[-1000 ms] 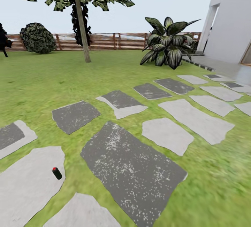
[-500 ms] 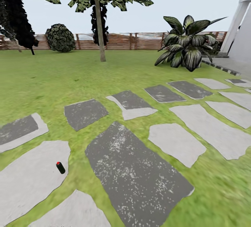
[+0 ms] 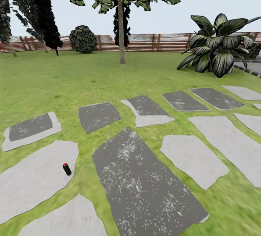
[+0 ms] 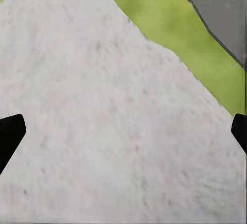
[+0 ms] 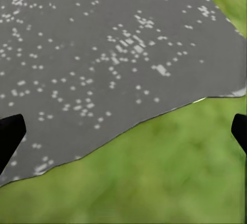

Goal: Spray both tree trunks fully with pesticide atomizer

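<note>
Our head camera swung left since earlier frames: whole scene slid right, dark conifers [image 3: 43,15] now in upper left, house gone from right edge. We see pesticide atomizer [image 3: 67,169], small black cylinder with red tip, tilted, on pale smooth paving slab [image 3: 32,181] at lower left, same slab as before. Centre: dark speckled slab [image 3: 145,185]. Tree trunk [image 3: 121,35], slim, grey-tan, upper centre before slatted wooden fence [image 3: 163,42]. Broad-leaved plant [image 3: 217,44] upper right. Left gripper [image 4: 123,134] spread wide above pale slab; right gripper [image 5: 123,134] spread wide above dark slab edge and grass [image 5: 154,177].
</note>
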